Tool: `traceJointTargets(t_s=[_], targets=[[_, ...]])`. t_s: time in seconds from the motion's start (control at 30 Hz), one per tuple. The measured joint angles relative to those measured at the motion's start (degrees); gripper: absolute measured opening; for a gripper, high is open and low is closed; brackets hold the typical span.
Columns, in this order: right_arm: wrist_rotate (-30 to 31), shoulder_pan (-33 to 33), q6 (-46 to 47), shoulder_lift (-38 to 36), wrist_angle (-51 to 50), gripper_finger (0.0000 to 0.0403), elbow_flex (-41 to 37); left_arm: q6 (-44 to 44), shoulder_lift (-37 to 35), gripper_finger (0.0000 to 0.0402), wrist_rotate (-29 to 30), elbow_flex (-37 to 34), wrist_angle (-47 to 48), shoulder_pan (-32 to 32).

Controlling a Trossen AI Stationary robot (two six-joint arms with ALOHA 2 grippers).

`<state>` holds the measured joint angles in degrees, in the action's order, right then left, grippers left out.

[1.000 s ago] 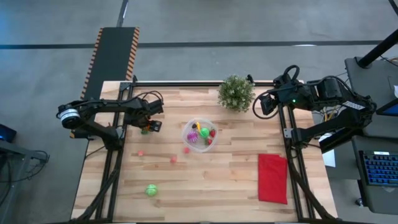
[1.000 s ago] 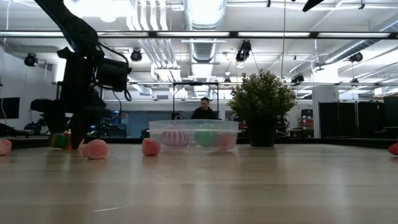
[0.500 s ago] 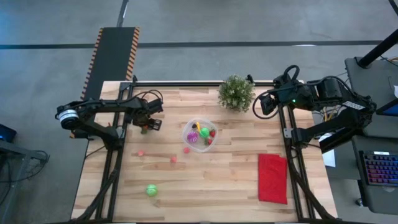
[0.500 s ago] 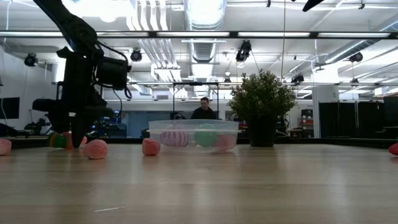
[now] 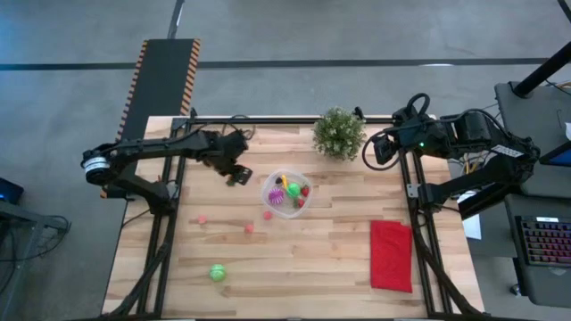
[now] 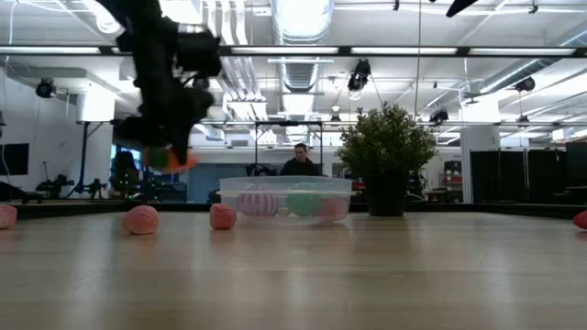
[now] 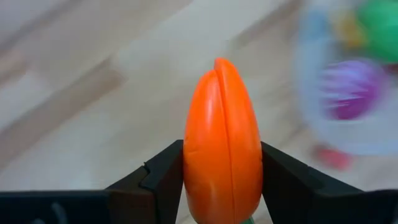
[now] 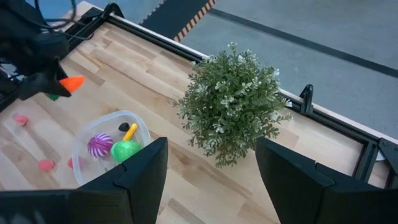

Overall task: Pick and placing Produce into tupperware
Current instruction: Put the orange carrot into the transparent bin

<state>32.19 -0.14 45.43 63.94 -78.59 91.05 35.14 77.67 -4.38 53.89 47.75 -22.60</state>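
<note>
Several toy pieces of produce are already lying inside the tupperware (image 5: 285,191) near the middle of the table (image 5: 339,259): a purple striped piece (image 8: 99,145), a green ball (image 8: 125,150), a slim yellow piece (image 8: 129,131) and something red against the wall on the side toward the right arm; one more is on its way; the left tool (image 5: 237,174) is gripping an orange carrot (image 7: 222,146) between its two fingers and carrying it above the table, between the left edge and the bowl, with the jaws pressing on both sides of the carrot in the left wrist view; the low view is showing the same orange piece hanging well clear of the wood.

Four pieces are waiting on the bare table; a pink one (image 5: 267,215) is lying just beside the tupperware on its near side; two small reddish ones (image 5: 203,218) (image 5: 249,228) are sitting farther toward the near edge; a green ball (image 5: 216,272) is resting near the near left corner, well apart from the rest.

The right tool (image 5: 370,150) is hanging idle near the far right corner, just beside the potted plant (image 5: 338,133), its fingers parted and gripping nothing; the red cloth (image 5: 391,255) is lying flat by the right edge; by this count, roughly half the job is looking done, with the carrot's drop and four more pickups remaining.
</note>
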Motion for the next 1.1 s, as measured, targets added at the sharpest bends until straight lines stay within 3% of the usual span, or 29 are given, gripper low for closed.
traceJointTargets(t_s=[0.27,0.67,0.9,1.1], targets=[[0.96,0.00,0.80,0.00,0.06,0.0235,0.00,1.57,9.63,0.0168,-0.03,13.56,-0.77,4.33],[0.92,0.00,2.14,0.00,0.04,0.0235,0.00,-4.50,28.22,0.0169,-4.35,29.35,-1.04,7.60],[0.63,0.00,2.14,0.00,-0.04,0.0235,0.00,-18.99,32.10,0.0169,-4.43,32.87,-0.81,8.85],[0.63,0.00,2.10,0.00,-0.23,0.0235,0.00,-23.58,32.83,0.0169,-4.50,32.58,-0.75,9.14]])
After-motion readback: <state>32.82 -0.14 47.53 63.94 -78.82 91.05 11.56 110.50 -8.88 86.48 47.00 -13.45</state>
